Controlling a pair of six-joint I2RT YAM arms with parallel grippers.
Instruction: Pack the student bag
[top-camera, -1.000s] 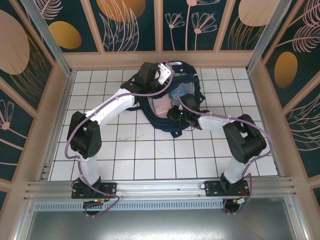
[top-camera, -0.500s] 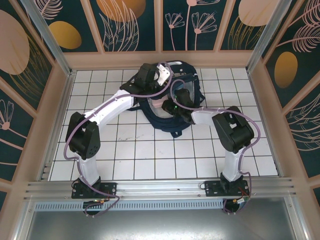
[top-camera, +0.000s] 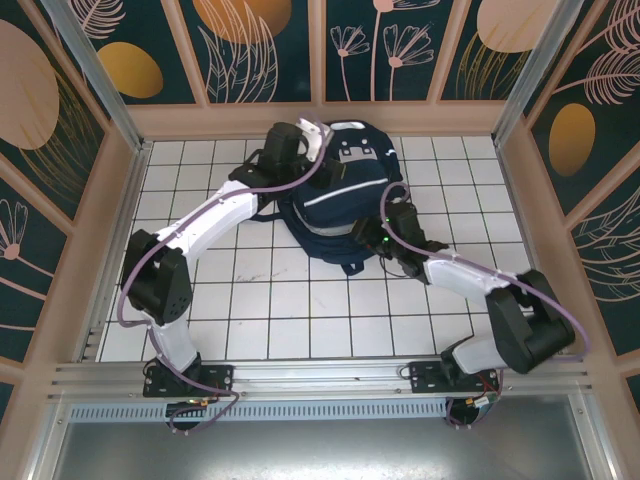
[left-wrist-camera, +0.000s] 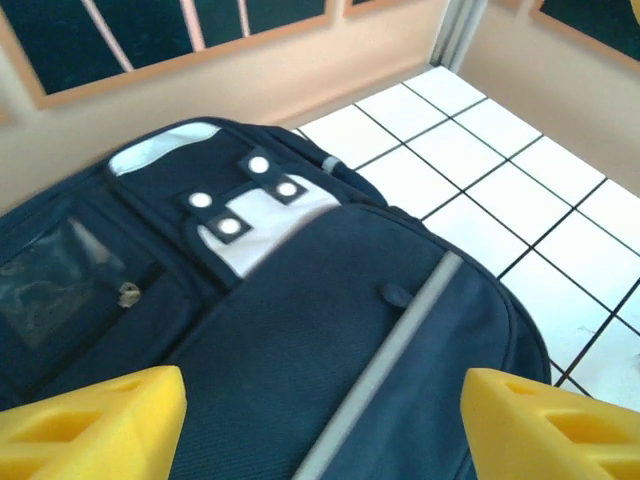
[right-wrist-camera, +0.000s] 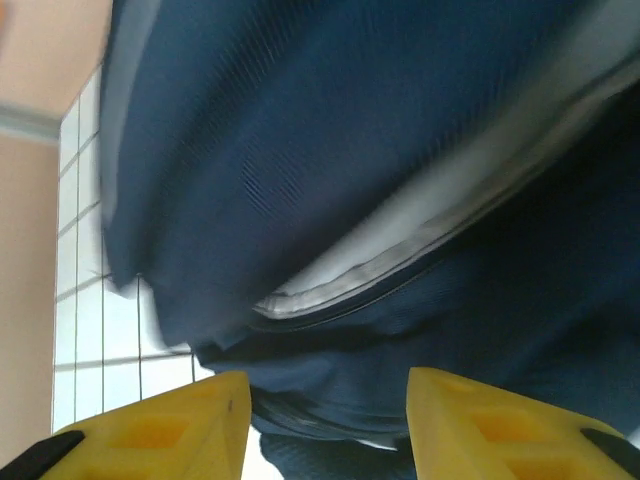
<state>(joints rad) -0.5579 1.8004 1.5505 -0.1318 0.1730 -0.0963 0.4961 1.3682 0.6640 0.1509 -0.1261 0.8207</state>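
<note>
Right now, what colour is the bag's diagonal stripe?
Silver-grey stripe on a dark navy bag; left wrist view shows it best.

The student bag (top-camera: 340, 200) now lies closed, its inside covered! Left gripper (left-wrist-camera: 320, 420) has sprung wide open above it, and the right gripper (right-wrist-camera: 330, 420) has pulled out to the bag's right edge, jaws parted.

Table (top-camera: 300, 310): white square tiles, dark grid lines, faint dark scuffs around centre. Peach rim (top-camera: 105, 250) runs along left, far and right edges; metal rail (top-camera: 320, 372) along near edge. Student bag (top-camera: 345, 190) lies flat on tiles, close against far edge, roughly midway between left and right edges, white stripe facing up. Dark strap (top-camera: 352, 266) trails from bag toward table centre.
</note>
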